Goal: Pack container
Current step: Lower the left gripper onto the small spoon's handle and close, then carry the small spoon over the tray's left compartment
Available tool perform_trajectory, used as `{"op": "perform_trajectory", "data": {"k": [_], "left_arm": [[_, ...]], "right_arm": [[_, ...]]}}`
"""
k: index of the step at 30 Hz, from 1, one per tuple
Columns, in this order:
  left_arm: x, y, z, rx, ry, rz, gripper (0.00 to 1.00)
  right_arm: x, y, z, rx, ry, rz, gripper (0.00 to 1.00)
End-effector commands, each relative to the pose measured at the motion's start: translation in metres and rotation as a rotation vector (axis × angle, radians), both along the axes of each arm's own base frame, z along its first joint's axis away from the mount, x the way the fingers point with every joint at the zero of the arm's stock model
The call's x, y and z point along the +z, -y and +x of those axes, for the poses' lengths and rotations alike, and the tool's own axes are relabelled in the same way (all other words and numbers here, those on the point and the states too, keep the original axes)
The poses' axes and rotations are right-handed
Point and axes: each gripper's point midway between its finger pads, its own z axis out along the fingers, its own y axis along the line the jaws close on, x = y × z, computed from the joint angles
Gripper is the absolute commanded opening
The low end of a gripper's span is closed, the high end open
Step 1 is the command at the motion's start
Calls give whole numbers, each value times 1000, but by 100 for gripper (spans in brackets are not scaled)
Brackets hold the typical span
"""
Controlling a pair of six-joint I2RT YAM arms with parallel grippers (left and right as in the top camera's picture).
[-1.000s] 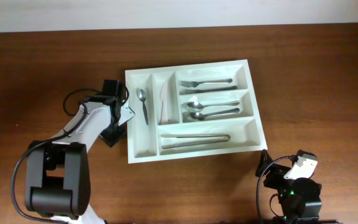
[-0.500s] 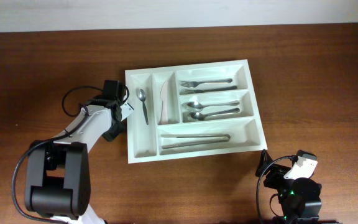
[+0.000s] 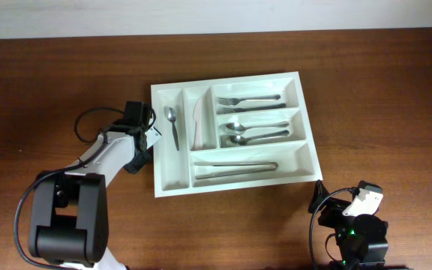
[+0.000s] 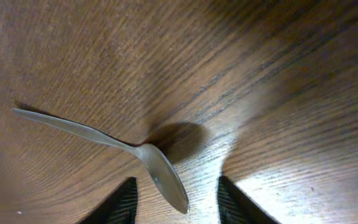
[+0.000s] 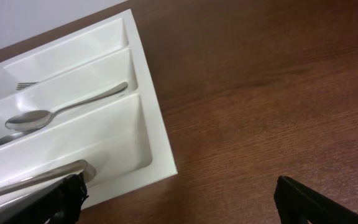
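Note:
The white container [image 3: 231, 188] lies in the middle of the table, with cutlery in all five compartments. A loose metal spoon [image 4: 160, 171] lies on the bare wood in the left wrist view, its bowl between my left gripper's [image 4: 176, 199] open fingertips. In the overhead view my left gripper [image 3: 136, 150] sits low beside the container's left edge and hides that spoon. My right gripper [image 5: 179, 199] is open and empty, parked at the front right [image 3: 351, 214]. The container's corner [image 5: 160, 137] shows in its view.
In the container are a spoon [image 3: 173, 126], a knife [image 3: 196, 120], forks [image 3: 250, 101], spoons [image 3: 253, 131] and tongs [image 3: 235, 169]. The left arm's cable [image 3: 88, 120] loops on the table to its left.
My left gripper has shifted slightly beside the container's left edge. The right arm and the cutlery in the container have not moved.

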Motion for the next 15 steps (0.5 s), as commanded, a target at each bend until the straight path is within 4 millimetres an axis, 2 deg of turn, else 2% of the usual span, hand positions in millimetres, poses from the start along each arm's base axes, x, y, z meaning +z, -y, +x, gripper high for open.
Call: {"op": "perform_trajectory", "data": {"k": [1, 9, 11, 15], "left_arm": [[-15, -5, -17, -8, -59, 25, 29], [-14, -7, -12, -5, -37, 34, 2], [-9, -14, -11, 4, -29, 82, 2], [13, -31, -2, 27, 24, 202, 2]], "right_arm": [[-1, 5, 0, -25, 6, -10, 99], [-1, 5, 0, -25, 6, -10, 99], [-1, 5, 0, -25, 6, -10, 99], [-1, 5, 0, -25, 6, -10, 99]]}}
